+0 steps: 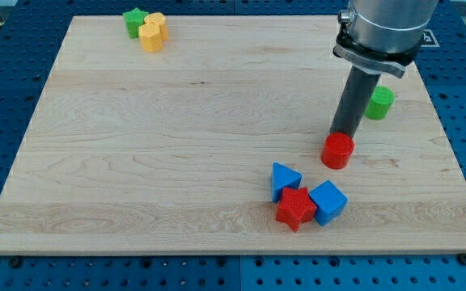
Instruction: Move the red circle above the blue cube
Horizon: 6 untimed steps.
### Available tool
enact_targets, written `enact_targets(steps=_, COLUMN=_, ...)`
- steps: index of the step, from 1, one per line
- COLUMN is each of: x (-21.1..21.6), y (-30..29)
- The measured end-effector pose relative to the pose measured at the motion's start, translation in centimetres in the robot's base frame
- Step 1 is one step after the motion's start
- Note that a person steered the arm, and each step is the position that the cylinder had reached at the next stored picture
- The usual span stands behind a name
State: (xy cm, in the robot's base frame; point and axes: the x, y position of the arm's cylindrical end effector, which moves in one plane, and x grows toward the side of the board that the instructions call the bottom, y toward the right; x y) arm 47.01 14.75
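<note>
The red circle (337, 150) is a short red cylinder on the wooden board (176, 145), right of the middle. My tip (341, 133) touches its top-right edge from the view's top side. The blue cube (328, 201) lies below the red circle, near the board's bottom edge. A red star (296, 208) touches the cube's left side, and a blue triangle (284, 179) sits just above the star.
A green cylinder (379, 103) lies to the right of my rod. A green star (135, 21) and two yellow blocks (152, 33) are grouped at the board's top left. The board's bottom edge is close to the cube.
</note>
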Motion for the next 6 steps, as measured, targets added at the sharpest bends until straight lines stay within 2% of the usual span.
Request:
enact_targets(steps=4, x=4.1, y=0.0)
enact_targets(steps=6, x=4.5, y=2.1)
